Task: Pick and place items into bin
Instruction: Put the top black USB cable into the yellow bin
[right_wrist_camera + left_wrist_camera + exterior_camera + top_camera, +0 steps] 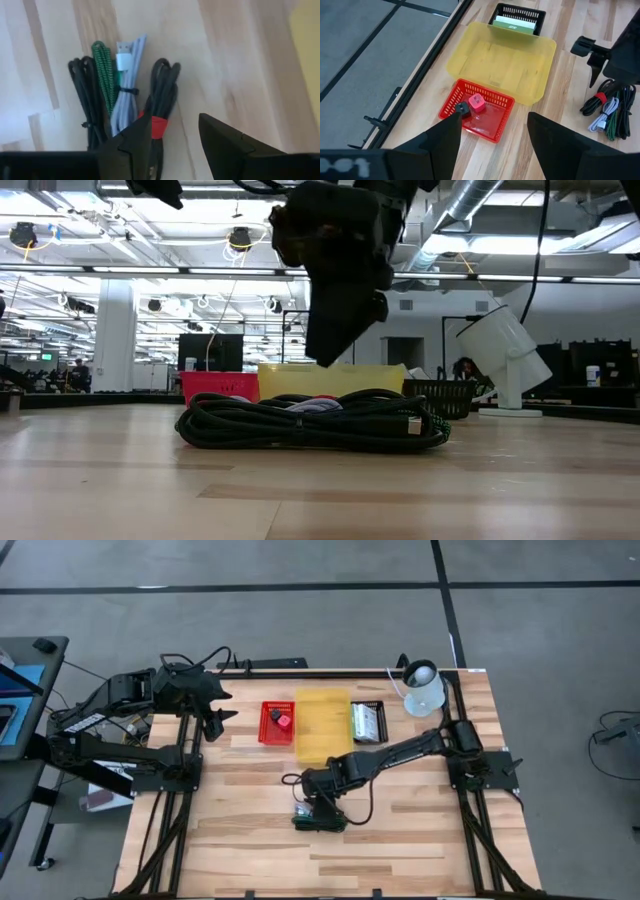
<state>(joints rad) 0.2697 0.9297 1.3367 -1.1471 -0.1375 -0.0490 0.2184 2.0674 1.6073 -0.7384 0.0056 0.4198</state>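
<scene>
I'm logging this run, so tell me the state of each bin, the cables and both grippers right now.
Red basket: holds a red block and a dark piece.
Yellow bin: empty.
Black basket: holds a green-and-white item.
Cable bundle: on the table.
Right gripper: open above the cables.
Left gripper: open, waiting to the left of the red basket.

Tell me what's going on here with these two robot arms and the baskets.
The right gripper hovers open just above a pile of bundled cables on the table, apparently about to pick one. The left gripper waits open near the red basket, which holds a small red block. The yellow bin looks empty; the black basket holds a green-and-white item.
</scene>
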